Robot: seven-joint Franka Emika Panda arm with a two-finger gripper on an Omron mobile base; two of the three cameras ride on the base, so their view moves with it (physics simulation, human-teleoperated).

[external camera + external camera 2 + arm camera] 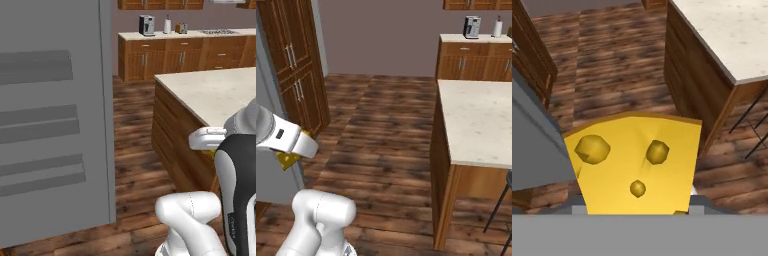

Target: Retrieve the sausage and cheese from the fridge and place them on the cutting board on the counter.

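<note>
The cheese (634, 165), a bright yellow wedge with round holes, sits between my fingers, and my gripper (637, 210) is shut on it. From the right base view the cheese (289, 160) hangs under the white hand, with the gripper (293, 154) beside the grey fridge (266, 170). A sliver of the cheese (212, 152) shows below the gripper (209, 145) in the left base view. The fridge (50, 125) stands to the left, the beige counter (215, 95) to the right. The sausage and the cutting board are out of view.
Wooden floor lies between the fridge and the counter (481, 120). Tall wooden cabinets (291, 65) stand behind the fridge. A back counter carries a coffee machine (146, 25). Dark stool legs (501, 210) stand by the counter's near end.
</note>
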